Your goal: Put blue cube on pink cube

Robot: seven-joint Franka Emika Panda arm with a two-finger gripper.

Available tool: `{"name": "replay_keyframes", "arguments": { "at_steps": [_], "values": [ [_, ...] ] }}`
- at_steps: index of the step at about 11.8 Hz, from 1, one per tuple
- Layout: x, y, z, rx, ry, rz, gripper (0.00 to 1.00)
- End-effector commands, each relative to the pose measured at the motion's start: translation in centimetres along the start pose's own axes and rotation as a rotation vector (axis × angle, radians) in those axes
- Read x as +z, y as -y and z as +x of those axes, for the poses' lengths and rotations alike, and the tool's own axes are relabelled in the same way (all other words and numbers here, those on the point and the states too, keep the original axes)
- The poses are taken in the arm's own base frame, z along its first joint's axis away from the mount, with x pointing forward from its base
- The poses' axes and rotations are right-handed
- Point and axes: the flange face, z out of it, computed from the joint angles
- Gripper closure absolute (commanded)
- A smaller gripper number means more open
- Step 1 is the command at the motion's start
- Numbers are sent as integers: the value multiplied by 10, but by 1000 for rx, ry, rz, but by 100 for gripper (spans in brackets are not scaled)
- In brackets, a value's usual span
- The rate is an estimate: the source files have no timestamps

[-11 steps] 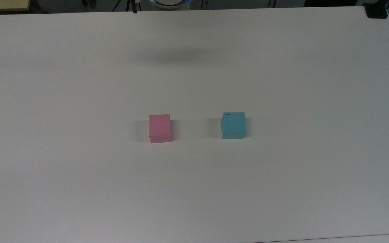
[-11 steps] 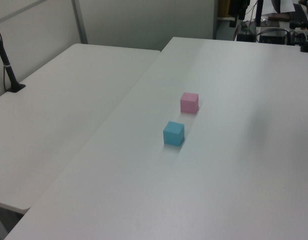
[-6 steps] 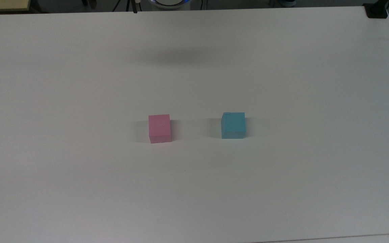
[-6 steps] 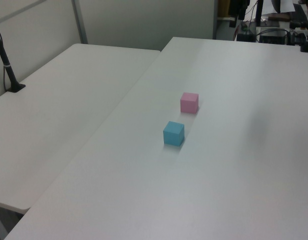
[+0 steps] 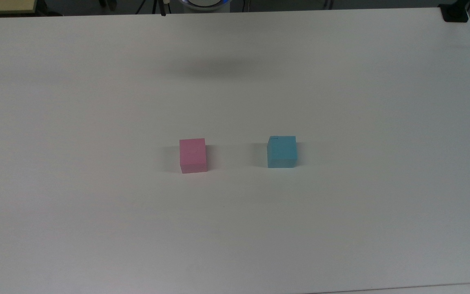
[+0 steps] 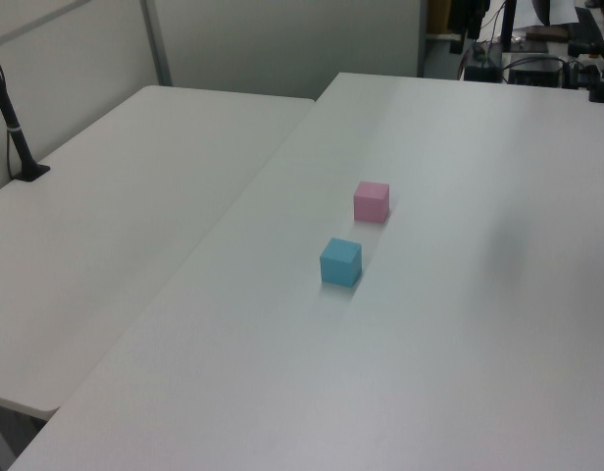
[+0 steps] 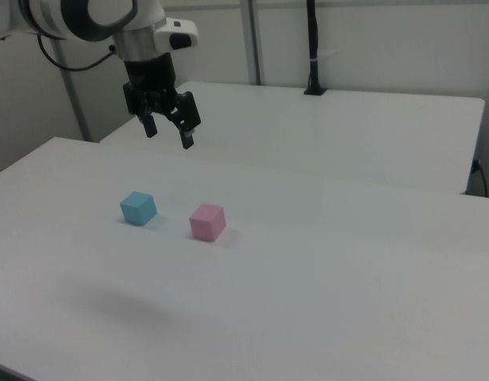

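Gripper [image 7: 167,132] hanging above table [image 5: 341,224], fingers spread, holding nothing. Blue cube [image 5: 282,151] and pink cube [image 5: 193,155] mid-table, apart, well off edges.

Blue cube [image 5: 282,151] and pink cube [image 5: 193,155] — matt, uniform faces, no gloss. White table [image 5: 341,122]: smooth, low-sheen top, faintly reflective in the left view. Gripper [image 7: 168,132] — black, dull finish; arm shell [image 7: 109,20] glossy white, plastic-looking.

You'll find no visible change: blue cube [image 5: 282,151] and pink cube [image 5: 193,155] sit exactly where they were before.
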Motion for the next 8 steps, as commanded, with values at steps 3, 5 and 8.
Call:
{"name": "replay_keyframes", "arguments": {
  "at_steps": [3,5,8],
  "values": [
    [-2,8,1,24,-21,-18,0],
    [-3,10,1,13,-23,-19,0],
    [-4,10,1,5,-24,-20,0]
  ]
}}
